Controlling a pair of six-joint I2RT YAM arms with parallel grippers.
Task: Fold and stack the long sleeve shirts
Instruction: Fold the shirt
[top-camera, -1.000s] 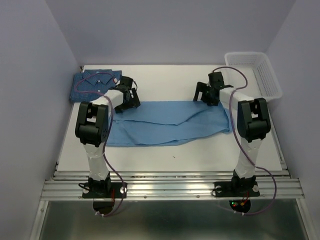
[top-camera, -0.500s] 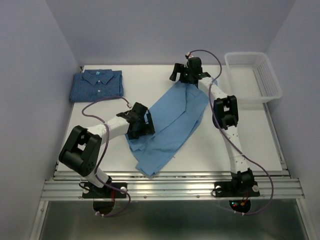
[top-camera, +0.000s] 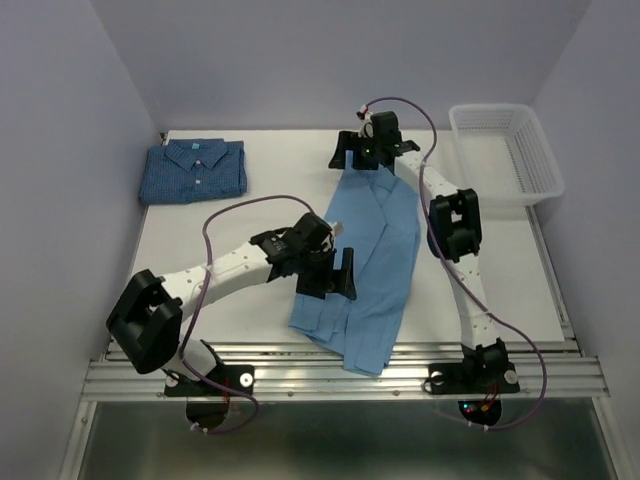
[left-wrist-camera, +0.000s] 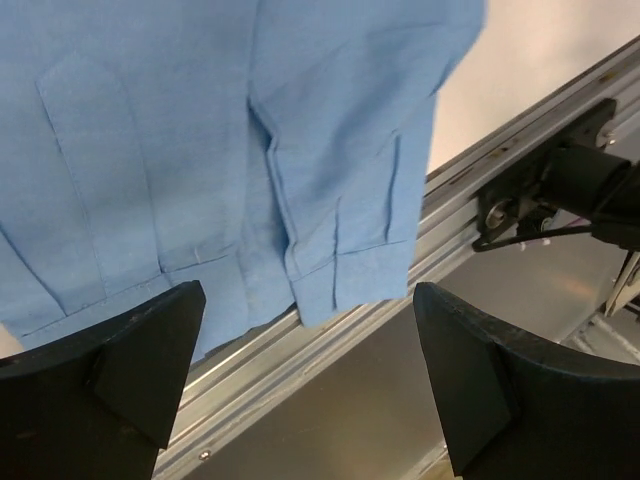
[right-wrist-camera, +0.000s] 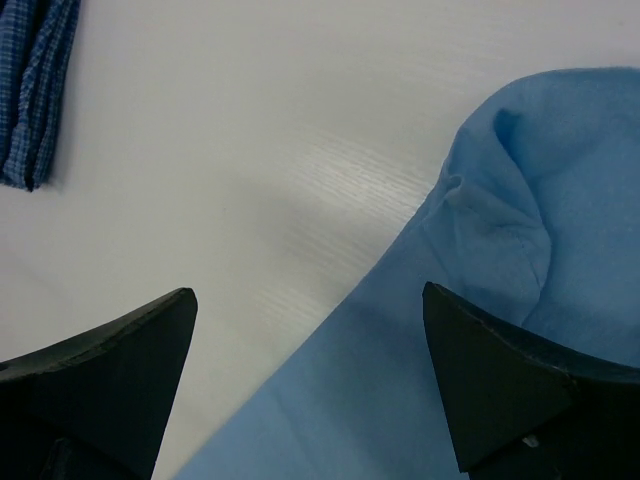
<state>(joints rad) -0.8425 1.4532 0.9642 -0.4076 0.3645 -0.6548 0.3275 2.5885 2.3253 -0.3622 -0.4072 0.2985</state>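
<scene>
The dark checked shirt (top-camera: 195, 172) lies folded at the far left corner of the table (top-camera: 260, 200). A small pale tag sits inside its collar, too small to read. The light blue shirt (top-camera: 378, 255) lies stretched out lengthwise from the far middle of the table to the near edge. Its near end, with a sleeve cuff, laps over the metal rail (top-camera: 150, 365).

The left pincer (top-camera: 335, 288) stands wide over the shirt's left edge near that end, gripping nothing. The right pincer (top-camera: 358, 160) is also wide and holds nothing; it hangs above the shirt's far end. A white basket (top-camera: 520, 175) sits at the far right, well apart from both shirts.
</scene>
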